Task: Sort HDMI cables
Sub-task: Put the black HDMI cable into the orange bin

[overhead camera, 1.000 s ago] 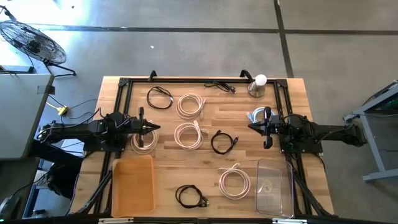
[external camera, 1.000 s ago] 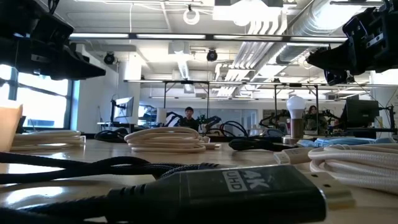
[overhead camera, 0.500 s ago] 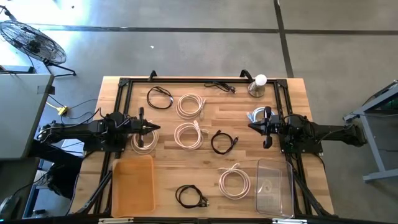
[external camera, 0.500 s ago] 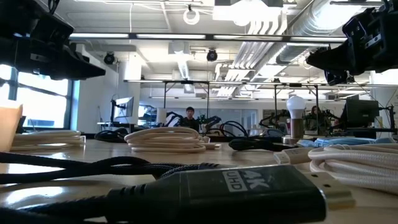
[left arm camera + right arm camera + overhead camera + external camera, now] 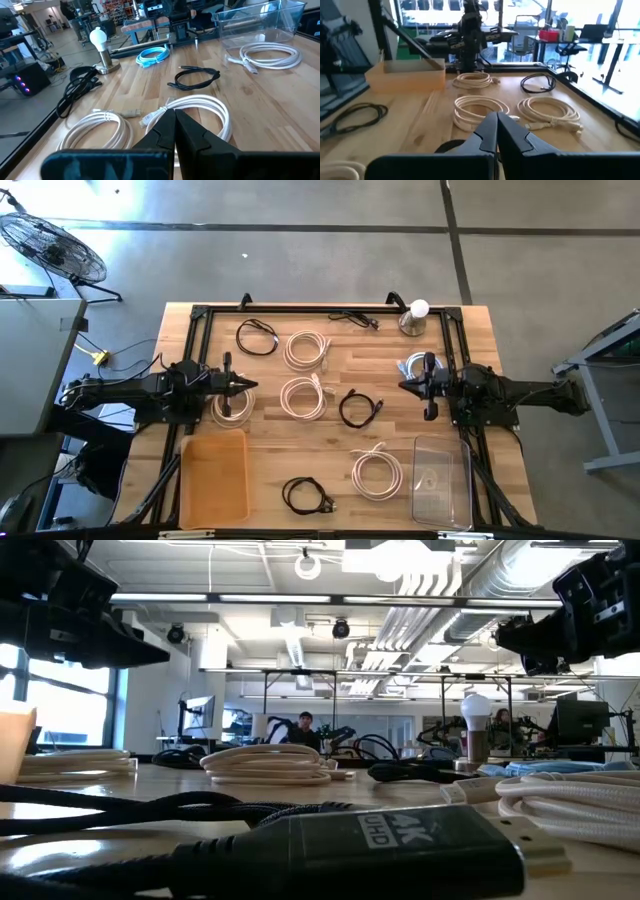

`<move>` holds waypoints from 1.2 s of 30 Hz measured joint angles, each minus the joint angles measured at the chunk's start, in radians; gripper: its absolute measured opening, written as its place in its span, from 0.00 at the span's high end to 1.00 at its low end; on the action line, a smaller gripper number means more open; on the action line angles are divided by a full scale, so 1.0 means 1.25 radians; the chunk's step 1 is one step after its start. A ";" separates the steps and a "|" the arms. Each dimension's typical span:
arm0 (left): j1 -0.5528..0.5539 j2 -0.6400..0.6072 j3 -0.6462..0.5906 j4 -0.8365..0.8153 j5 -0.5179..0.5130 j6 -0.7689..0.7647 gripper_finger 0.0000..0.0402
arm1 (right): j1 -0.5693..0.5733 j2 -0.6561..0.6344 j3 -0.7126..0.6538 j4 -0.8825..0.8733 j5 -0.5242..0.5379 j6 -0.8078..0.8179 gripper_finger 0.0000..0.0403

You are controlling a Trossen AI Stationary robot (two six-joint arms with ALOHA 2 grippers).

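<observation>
Several coiled HDMI cables lie flat on the wooden table. The white coils lie toward the middle. The black coils lie among them. My left gripper hovers shut at the table's left, above another white coil. My right gripper hovers shut at the right, beside a pale blue coil. Both point level toward the table's middle and hold nothing. In the wrist views, the left gripper and the right gripper show closed fingers.
An orange bin stands at the near left and a clear bin at the near right. A light bulb on a base and a loose black cable sit by the far edge. A black frame borders the table.
</observation>
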 joint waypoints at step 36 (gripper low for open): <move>0.000 0.000 0.000 0.005 -0.028 0.185 1.00 | 0.000 0.821 0.774 -0.258 0.275 -0.212 0.70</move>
